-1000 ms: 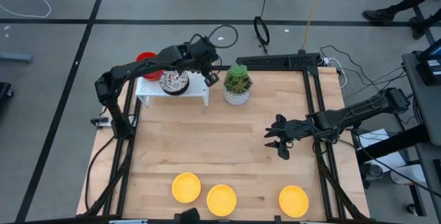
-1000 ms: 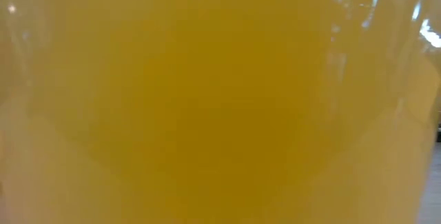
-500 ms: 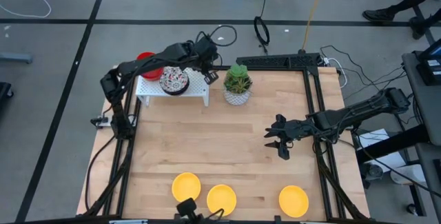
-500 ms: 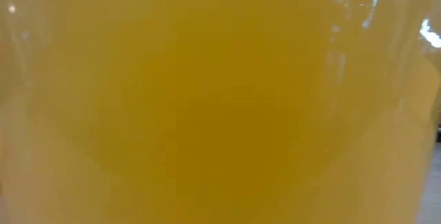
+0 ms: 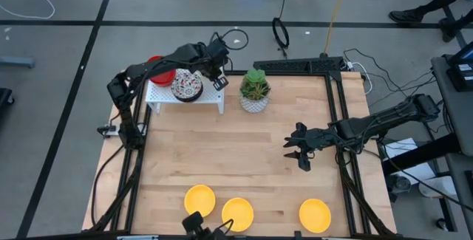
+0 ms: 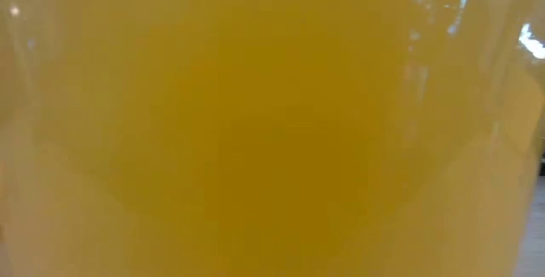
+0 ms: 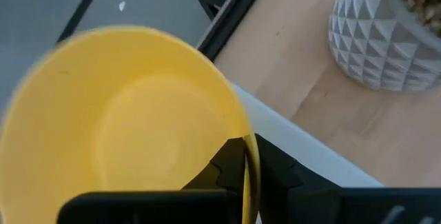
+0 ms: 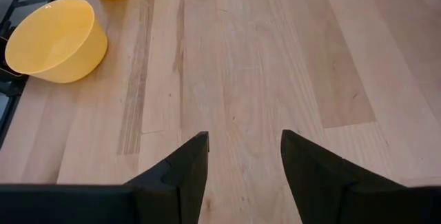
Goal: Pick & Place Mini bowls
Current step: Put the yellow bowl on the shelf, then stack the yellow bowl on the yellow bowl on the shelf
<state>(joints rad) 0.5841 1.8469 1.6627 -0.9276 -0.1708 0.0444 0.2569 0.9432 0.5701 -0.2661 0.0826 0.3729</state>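
Observation:
My left gripper (image 5: 218,76) is at the far left of the table, over the right end of the white shelf (image 5: 211,96), shut on a yellow mini bowl (image 7: 131,127) that the arm hides in the high view. A floral bowl (image 5: 186,86) sits on the shelf, and a red bowl (image 5: 158,69) shows at its far left. Three yellow bowls (image 5: 199,199) (image 5: 237,213) (image 5: 315,215) stand along the near edge. One yellow bowl (image 6: 272,124) fills the low view. My right gripper (image 5: 299,153) hangs open over bare wood at the right. My left gripper pinches the yellow bowl by its rim (image 7: 247,156), one finger (image 7: 227,172) inside the bowl and the other (image 7: 282,179) outside. The bowl's hollow faces the wrist camera. It shows beside the shelf's white edge (image 7: 303,148); whether it rests on anything cannot be seen.
A white faceted pot with a green plant (image 5: 255,91) stands just right of the shelf, close to my left gripper. Dark frame rails (image 5: 347,122) run along the table's sides. Bare wood (image 5: 222,148) lies in the table's middle.
My left gripper has drawn a little toward the far left, away from the plant pot and over the shelf's end, still shut on the yellow bowl.

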